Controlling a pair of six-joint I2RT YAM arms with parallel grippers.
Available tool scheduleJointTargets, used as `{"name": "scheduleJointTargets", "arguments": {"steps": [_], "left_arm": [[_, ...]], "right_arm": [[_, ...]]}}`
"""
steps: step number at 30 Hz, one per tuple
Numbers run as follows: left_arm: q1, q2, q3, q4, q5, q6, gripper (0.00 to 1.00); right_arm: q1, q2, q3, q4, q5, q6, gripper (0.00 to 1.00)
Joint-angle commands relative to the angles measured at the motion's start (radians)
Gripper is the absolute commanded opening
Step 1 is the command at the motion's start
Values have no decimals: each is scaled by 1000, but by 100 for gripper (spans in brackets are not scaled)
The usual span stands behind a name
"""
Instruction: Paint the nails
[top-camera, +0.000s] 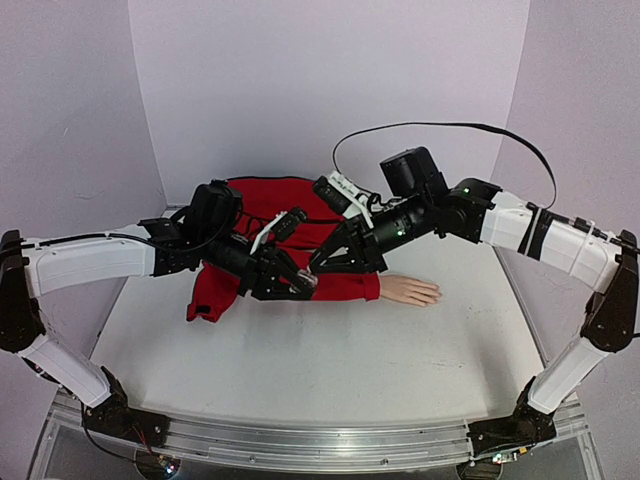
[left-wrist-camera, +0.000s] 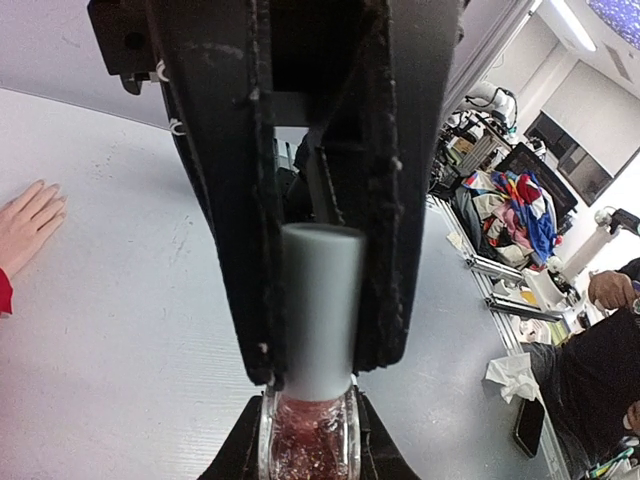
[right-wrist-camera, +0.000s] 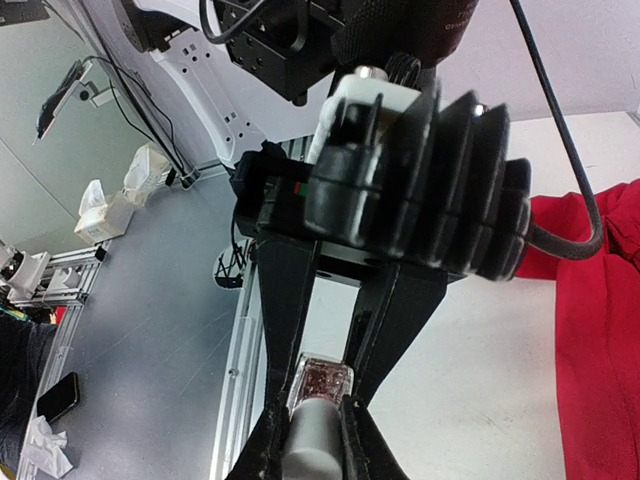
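Left tool (left-wrist-camera: 308, 452) clamps polish bottle (right-wrist-camera: 322, 378), right tool (right-wrist-camera: 315, 450) clamps its cap (left-wrist-camera: 320, 310); glass slipping during unscrewing would spill polish on bench (left-wrist-camera: 100, 350)

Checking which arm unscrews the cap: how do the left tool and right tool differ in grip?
The left tool clamps the bottle's glass body, which holds reddish glittery polish; the right tool clamps its grey cap. The left tool reaches in from the left, the right tool from the right, facing it. Both are shut, with the cap still on.
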Motion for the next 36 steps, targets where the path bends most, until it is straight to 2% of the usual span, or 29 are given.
{"name": "scheduleJointTargets", "arguments": {"steps": [1,2,4,5,8,9,10,11,12,15,18,23,32,36], "left_arm": [[19,-51,33,36,-69,13,0],[19,-60,21,36,-118,43,0],[19,-77,8,36,-190,74,0],[19,-83,4,36,-214,83,0],[18,-98,-2,36,-257,99,0],[19,-99,-4,35,-260,102,0],[19,-100,-6,34,-260,105,0],[19,-100,-9,34,-259,108,0],[19,-99,-11,33,-259,109,0],[19,-98,-14,32,-259,113,0],[19,-99,-14,31,-254,115,0],[18,-102,-14,30,-248,117,0],[18,-97,-10,28,-236,115,0],[18,-96,-10,26,-236,115,0]], "right_arm": [[2,-33,5,-39,99,54,25],[2,-43,-2,-19,139,81,28],[2,-60,-22,30,164,129,27],[2,-62,-28,51,154,149,24],[2,-56,-28,75,120,197,5],[2,-56,-29,78,122,204,5],[2,-58,-30,81,123,205,14],[1,-61,-35,84,134,212,32],[2,-66,-42,90,148,219,43],[2,-71,-46,96,129,228,62],[2,-64,-43,107,142,256,68],[-2,-22,-15,122,113,308,64],[-4,8,10,165,96,337,42],[-5,20,16,169,87,341,36]]}}
